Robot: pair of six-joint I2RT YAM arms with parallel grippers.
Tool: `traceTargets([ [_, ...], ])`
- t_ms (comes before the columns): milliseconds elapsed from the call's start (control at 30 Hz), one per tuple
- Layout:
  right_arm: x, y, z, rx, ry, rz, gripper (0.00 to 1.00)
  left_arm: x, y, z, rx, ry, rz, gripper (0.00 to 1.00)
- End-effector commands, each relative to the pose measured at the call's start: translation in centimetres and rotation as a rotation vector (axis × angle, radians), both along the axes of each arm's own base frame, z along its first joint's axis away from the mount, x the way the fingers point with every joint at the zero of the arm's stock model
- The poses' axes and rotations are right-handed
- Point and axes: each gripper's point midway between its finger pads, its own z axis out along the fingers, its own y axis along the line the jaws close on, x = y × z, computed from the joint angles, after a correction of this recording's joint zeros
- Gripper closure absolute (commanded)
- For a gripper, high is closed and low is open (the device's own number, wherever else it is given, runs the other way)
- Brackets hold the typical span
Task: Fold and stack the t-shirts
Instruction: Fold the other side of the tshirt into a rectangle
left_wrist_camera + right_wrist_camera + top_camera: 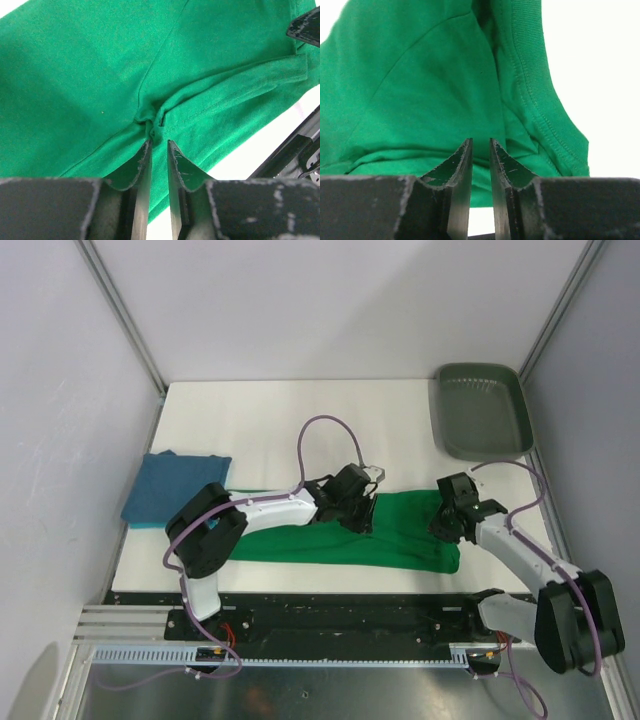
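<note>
Plain pale walls (340,300) close in on three sides, with aluminium posts (120,315) running down the back corners. The white table (300,410) sits in the middle, evenly lit, shadows soft. Along its near edge lie a black plate (380,608) and a slotted metal rail (330,658).

Robotics laboratory test cell. Closed in beyond the jaws and to either side of them by blank pale panels (330,300) set in bare aluminium posts (120,310). Green cloth on a plain white table top (270,410) beneath the jaws. Behind the jaws, two robot arms (270,508) bolted to a black base plate (350,605), with a slotted cable duct (300,658) and aluminium extrusion (120,625) further back. Exposed lilac cabling (322,425) looped just behind the left jaws and trailing down the right arm.
</note>
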Motion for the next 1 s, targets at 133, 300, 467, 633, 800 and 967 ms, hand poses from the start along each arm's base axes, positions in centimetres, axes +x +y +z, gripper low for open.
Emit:
traceTargets([
  [133,1.0,-0.1,-0.7,-0.064,0.005,0.017,0.77,-0.1,-0.6,2.9,-0.066,-0.067,-0.041,0.78],
  [300,-0.5,0.9,-0.3,-0.036,0.014,0.055,0.77,0.9,-1.3,3.8,-0.085,-0.075,0.0,0.77],
  [467,-2.6,2.1,-0.5,0.023,0.035,0.092,0.77,2.3,-2.8,4.9,-0.114,-0.079,0.044,0.74],
  [633,-4.8,2.8,-0.9,0.064,0.054,0.109,0.77,3.7,-4.4,5.5,-0.137,-0.089,0.065,0.73],
  [800,-5.3,2.6,-0.6,0.075,0.028,0.094,0.77,4.7,-5.5,4.1,-0.121,-0.075,0.075,0.72],
  [967,-4.3,2.4,0.8,0.091,-0.032,0.07,0.77,4.3,-5.1,1.5,-0.079,-0.034,0.083,0.73],
])
